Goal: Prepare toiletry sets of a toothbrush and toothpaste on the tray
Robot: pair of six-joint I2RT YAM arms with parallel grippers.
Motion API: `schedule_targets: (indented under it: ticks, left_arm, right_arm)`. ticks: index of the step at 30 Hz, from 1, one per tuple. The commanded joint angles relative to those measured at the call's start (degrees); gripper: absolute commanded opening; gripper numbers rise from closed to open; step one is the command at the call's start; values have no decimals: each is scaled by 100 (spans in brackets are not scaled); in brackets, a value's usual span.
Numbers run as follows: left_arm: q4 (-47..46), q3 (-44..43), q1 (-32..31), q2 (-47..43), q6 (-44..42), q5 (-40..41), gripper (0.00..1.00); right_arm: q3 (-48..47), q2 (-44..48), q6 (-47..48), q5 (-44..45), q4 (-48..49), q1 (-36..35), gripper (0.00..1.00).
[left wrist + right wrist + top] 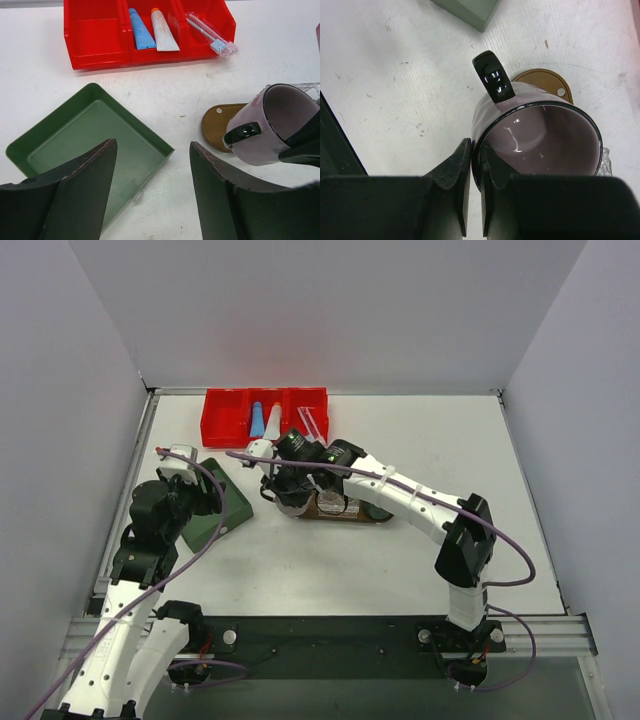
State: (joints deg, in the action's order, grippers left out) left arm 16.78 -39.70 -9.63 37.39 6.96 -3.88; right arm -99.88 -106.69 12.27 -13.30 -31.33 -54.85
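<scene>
Altogether two tubes, two toothbrushes

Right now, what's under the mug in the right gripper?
One end of the tray, with a light stud, shows under the mug. The mug and right gripper cover the rest, so anything lying there is hidden.

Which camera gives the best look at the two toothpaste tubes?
The left wrist view: the blue tube and the white tube lie side by side in the middle compartment of the red bin, large and sharp. The top view shows them only as small slivers. The right wrist view misses them entirely.
</scene>
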Motion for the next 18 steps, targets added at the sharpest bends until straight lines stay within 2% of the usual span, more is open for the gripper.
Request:
schedule_targets:
  ticks: [1,18]
  left_arm:
    - [19,-257,22,-100,-72,300,70]
    - [72,-248,22,-56,-28,581,70]
  right_arm:
    - [-559,-184,188,143,-4,106,0]
    - [-920,-888,153,311,-92,475,0]
